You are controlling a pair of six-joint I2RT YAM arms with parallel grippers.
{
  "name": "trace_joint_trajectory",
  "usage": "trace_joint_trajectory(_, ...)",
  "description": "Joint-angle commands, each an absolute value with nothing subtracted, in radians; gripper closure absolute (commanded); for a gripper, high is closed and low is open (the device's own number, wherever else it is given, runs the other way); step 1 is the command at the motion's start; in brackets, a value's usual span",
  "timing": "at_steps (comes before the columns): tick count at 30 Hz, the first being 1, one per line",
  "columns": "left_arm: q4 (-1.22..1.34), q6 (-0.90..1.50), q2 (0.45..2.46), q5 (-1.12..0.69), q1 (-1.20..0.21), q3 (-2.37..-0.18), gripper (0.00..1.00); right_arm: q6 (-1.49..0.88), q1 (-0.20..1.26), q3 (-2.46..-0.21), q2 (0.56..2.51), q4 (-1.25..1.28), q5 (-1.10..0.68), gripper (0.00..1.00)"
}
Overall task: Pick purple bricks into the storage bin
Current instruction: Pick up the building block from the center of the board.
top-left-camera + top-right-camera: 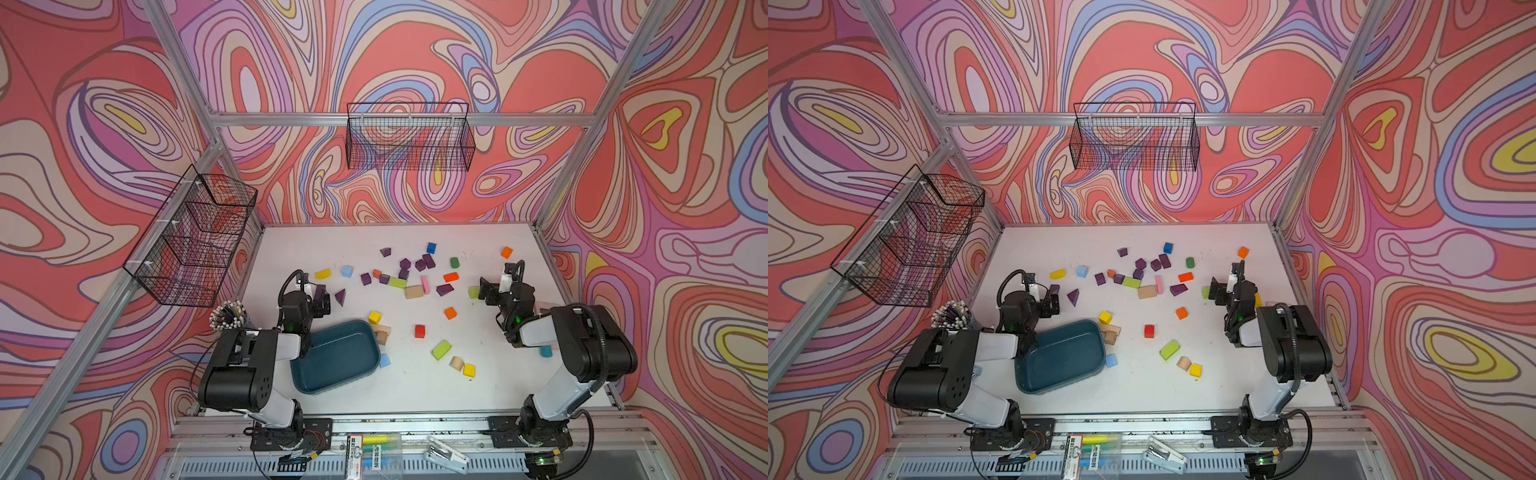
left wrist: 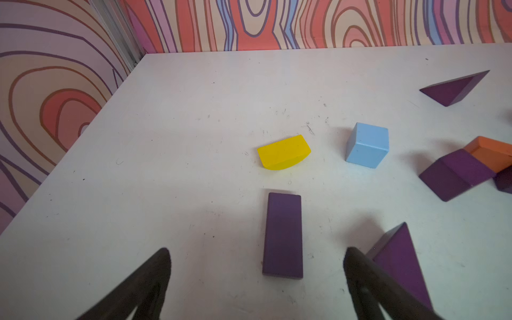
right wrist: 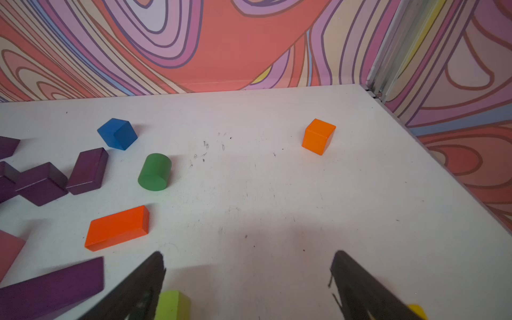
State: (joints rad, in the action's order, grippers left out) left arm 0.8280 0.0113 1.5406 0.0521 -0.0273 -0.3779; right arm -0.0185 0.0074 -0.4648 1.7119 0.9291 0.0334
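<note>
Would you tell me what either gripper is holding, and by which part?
Nothing is held: the left gripper and the right gripper are both open and empty.

We see a white desk (image 1: 478, 399) scattered with blocks: red cube (image 1: 419, 331), orange cube (image 1: 506, 252), green cylinder (image 3: 154, 172), yellow half-round (image 2: 283, 152), light-blue cube (image 2: 367, 145). Black wire basket (image 1: 409, 137) hangs on the back wall.

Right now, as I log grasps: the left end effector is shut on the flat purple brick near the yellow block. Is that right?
Not quite. The left end effector is open, not shut on it: the flat purple brick near the yellow block lies free between the spread fingers. The left wrist view shows it.
</note>
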Motion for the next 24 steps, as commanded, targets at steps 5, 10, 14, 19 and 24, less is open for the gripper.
trace_joint_trajectory(5, 0.867, -0.003, 1.544, 0.069, -0.034, -0.386, 0.0, -0.011, 0.004, -0.468, 1.721, 0.956, 0.033, 0.02)
trace_joint_trajectory(10, 0.865, -0.003, 1.542, 0.069, -0.034, -0.387, 0.0, -0.011, 0.005, -0.467, 1.72, 0.961, 0.053, 0.02)
trace_joint_trajectory(14, 0.864, -0.003, 1.542, 0.069, -0.034, -0.386, 0.0, -0.011, 0.004, -0.469, 1.721, 0.954, 0.049, 0.02)
trace_joint_trajectory(19, 0.866, -0.003, 1.542, 0.069, -0.034, -0.387, 0.0, -0.011, 0.004, -0.469, 1.721, 0.955, 0.048, 0.02)
trace_joint_trajectory(24, 0.856, -0.003, 1.539, 0.069, -0.034, -0.388, 0.0, -0.012, 0.005, -0.47, 1.721, 0.952, 0.047, 0.02)
